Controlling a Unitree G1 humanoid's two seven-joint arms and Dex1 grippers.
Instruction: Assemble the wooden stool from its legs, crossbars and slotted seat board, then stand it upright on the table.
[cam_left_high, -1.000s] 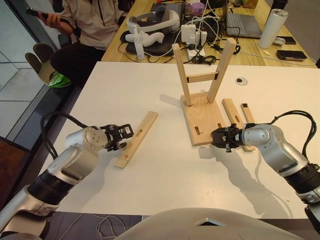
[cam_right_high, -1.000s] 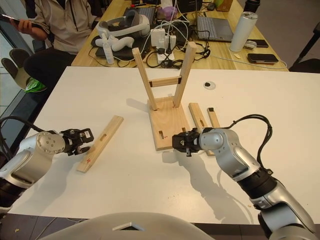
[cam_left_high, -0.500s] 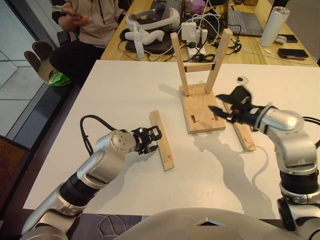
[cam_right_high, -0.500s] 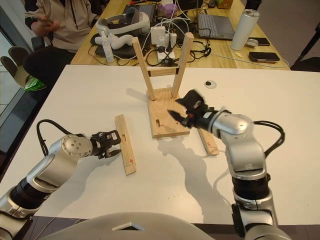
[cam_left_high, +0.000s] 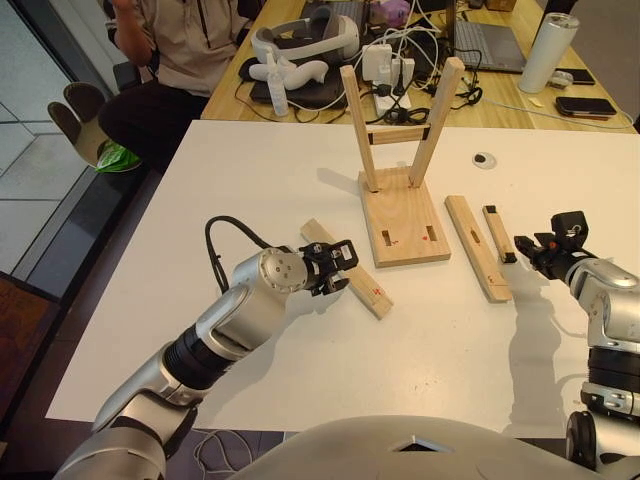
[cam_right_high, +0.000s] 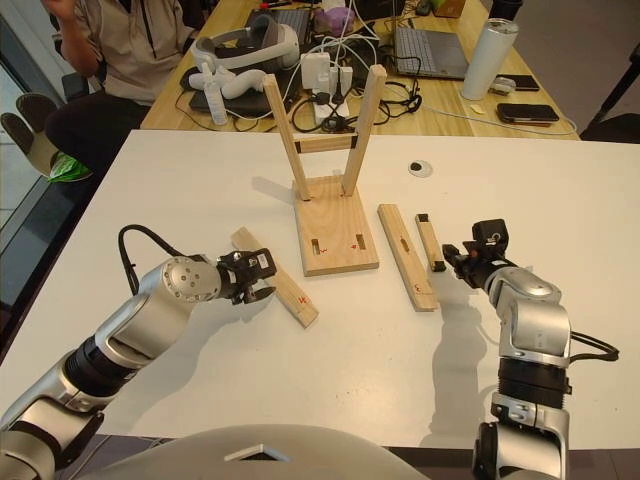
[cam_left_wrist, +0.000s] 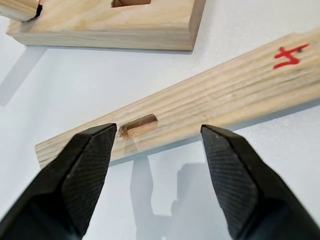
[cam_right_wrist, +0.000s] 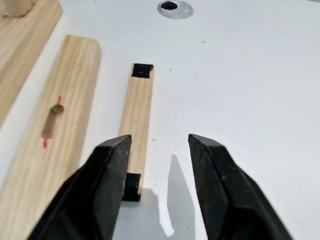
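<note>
The left claw (cam_left_wrist: 159, 142) is open, low over the loose leg (cam_left_wrist: 210, 92), which lies flat on the counter (cam_left_high: 250, 180). Its fingers line up along the wood, so closing might slip off and push the leg away. The right claw (cam_right_wrist: 156, 150) is open too. The short crossbar (cam_right_wrist: 138, 117) lies just ahead, nearer one finger, so it could get bumped. Both arms are stretched out low.

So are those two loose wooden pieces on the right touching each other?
Apart. The right wrist view shows a strip of bare white table running between the long slotted leg and the short crossbar.
</note>
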